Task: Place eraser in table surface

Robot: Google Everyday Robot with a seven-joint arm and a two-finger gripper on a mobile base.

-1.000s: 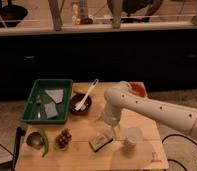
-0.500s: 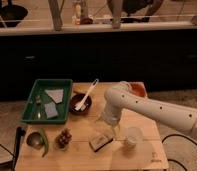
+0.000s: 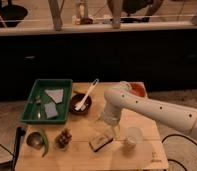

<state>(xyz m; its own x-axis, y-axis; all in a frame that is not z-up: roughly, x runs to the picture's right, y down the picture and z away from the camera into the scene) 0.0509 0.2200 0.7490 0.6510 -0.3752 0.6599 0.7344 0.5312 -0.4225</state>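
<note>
Wooden table (image 3: 82,160) fills my lower view, and the white arm (image 3: 157,111) reaches across it from 3 o'clock. The green tray (image 3: 29,107) sits off at 10 o'clock with the dark bowl (image 3: 79,106) beside it, and the clear cup (image 3: 133,136) is near the front edge. Now the bit that matters: the gripper (image 3: 111,131) hangs low over the boards, between bowl and cup. The eraser (image 3: 101,141) lies flat on the wood just beside it, at about 7 o'clock from the tip, long axis running 8 to 2 o'clock. It is open, not clenched. I judge the eraser already down, so a retreat wants to go up and toward 1 o'clock, away from it.
</note>
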